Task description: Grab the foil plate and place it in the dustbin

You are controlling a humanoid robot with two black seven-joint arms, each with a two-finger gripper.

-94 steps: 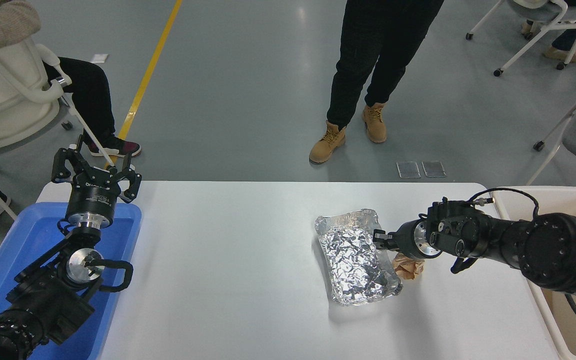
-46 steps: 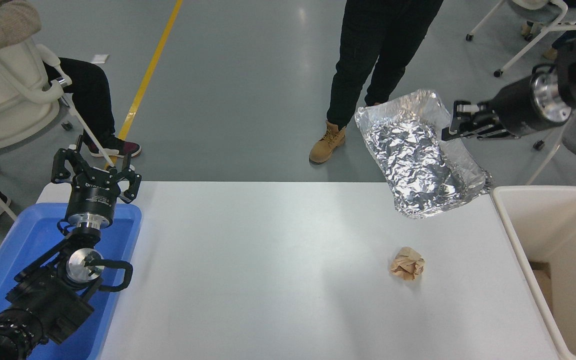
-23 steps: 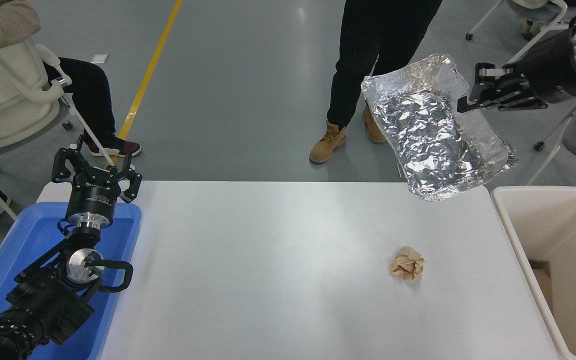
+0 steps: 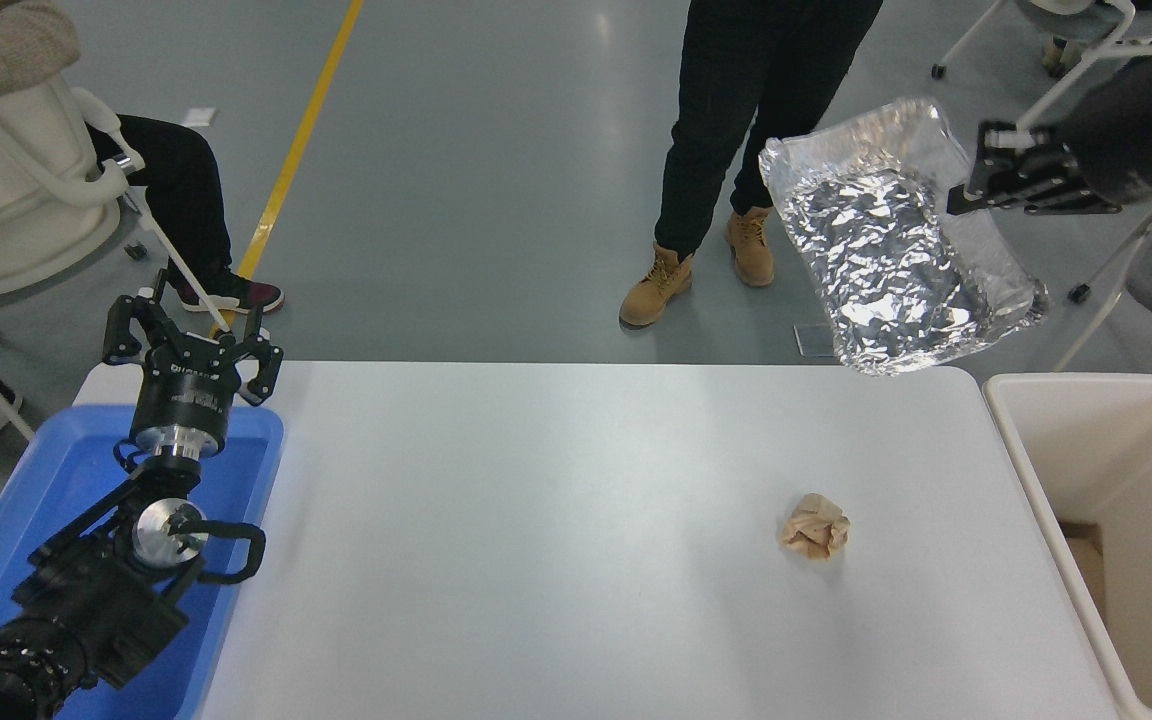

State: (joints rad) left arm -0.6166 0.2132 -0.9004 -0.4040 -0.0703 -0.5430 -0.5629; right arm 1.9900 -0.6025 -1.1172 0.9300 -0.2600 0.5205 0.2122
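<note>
Since the previous frame the foil plate (image 4: 898, 240) has risen slightly and shifted right, toward the dustbin (image 4: 1041, 480), in the right gripper (image 4: 971, 185). That gripper is closed, pinching only the plate's right rim. The plate hangs in the air above the table's (image 4: 536, 540) far right corner, well clear of it and not yet over the bin. Its long axis runs from upper left to lower right, hollow side tilted toward the viewer, lower end nearest the bin. Risk: thin foil held by 1 edge may bend or slip free, dropping short onto the table. The left gripper (image 4: 191, 335) is parked, fingers spread, over the blue tray (image 4: 26, 500).
</note>
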